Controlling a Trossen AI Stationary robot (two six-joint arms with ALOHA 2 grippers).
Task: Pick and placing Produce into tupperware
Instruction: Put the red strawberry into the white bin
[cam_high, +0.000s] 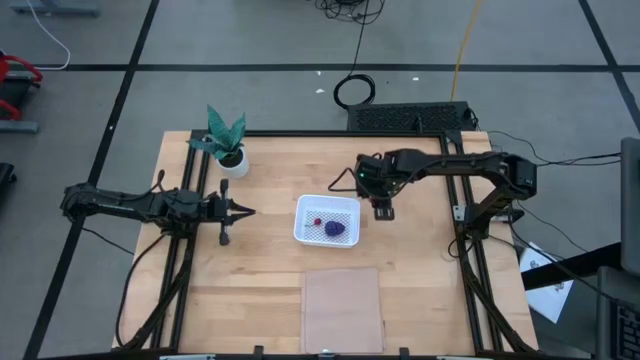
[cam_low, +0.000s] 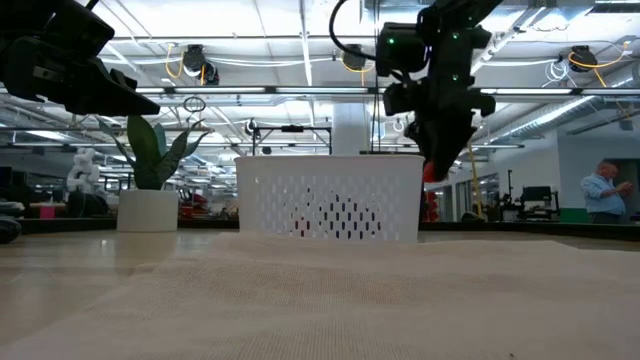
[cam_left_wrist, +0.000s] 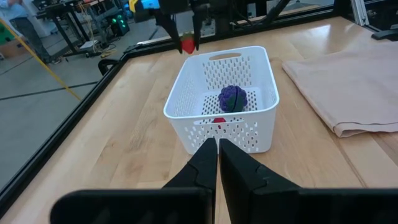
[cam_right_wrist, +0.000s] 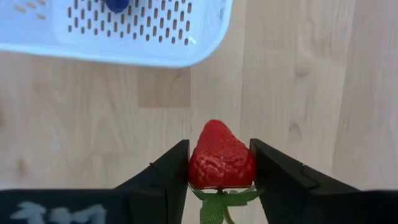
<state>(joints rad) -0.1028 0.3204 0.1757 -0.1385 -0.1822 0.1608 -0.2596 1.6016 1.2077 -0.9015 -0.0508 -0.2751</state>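
From my seat I have the right gripper (cam_right_wrist: 219, 168) pinching a red strawberry (cam_right_wrist: 221, 157) between its two dark fingers (cam_right_wrist: 165, 174), the berry's green leaves poking out toward the wrist. In the overhead view that gripper (cam_high: 384, 210) hangs just past the right edge of the white basket (cam_high: 303, 232), beside it rather than over it. The level view shows it lifted off the table — the strawberry (cam_low: 430, 173) sits at about the height of the basket's rim (cam_low: 330, 160), off its right-hand side. From the right wrist I see bare wood under the berry and only a corner of the basket (cam_right_wrist: 155, 56) farther ahead.

Inside the basket there are already two pieces: a purple lumpy cluster (cam_high: 333, 229) toward the middle and a small red piece (cam_high: 318, 222) next to it, on the side nearer the left arm. The left wrist view shows the same — the purple cluster (cam_left_wrist: 232, 98) resting on the perforated floor and the small red piece (cam_left_wrist: 219, 121) close to the near wall.

My left gripper (cam_left_wrist: 217, 163) waits over the table to the left of the basket, well apart from it, fingers pressed together with nothing between them. A potted plant (cam_high: 227, 140) stands at the back of the table, and a flat cloth-like sheet (cam_high: 342, 305) lies at the front edge, near the basket but apart from it.
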